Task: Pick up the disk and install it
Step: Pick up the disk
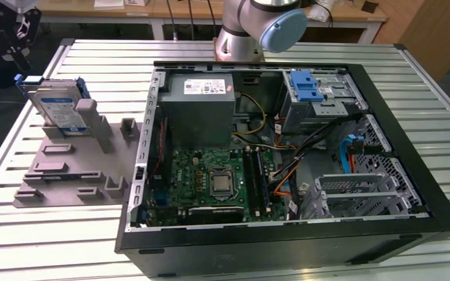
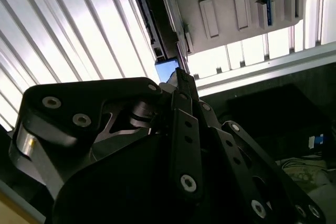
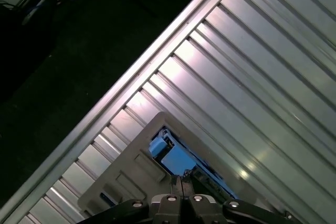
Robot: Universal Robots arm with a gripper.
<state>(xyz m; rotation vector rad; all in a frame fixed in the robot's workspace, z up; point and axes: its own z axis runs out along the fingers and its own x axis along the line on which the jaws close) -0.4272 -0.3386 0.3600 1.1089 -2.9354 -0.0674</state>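
The disk (image 1: 58, 107), silver-grey with a white-and-blue label and a blue carrier, stands on edge in a slot of the grey holder plate (image 1: 68, 170) at the exterior view's left. My black gripper (image 1: 7, 47) hangs above and beyond it, near the table's far corner, apart from the disk. In the first wrist view the gripper (image 3: 181, 184) has its fingertips pressed together, shut on nothing, with the blue disk (image 3: 172, 156) just past them. The second wrist view shows the gripper (image 2: 181, 80) with the disk's edge (image 2: 167, 70) past its fingertips.
An open computer case (image 1: 287, 237) lies on the slatted metal table (image 1: 412, 76), with a motherboard (image 1: 213, 181), power supply (image 1: 197, 108), cables and a metal drive cage (image 1: 323, 99) topped by a blue bracket (image 1: 304, 86). The arm's base (image 1: 248, 29) stands behind the case.
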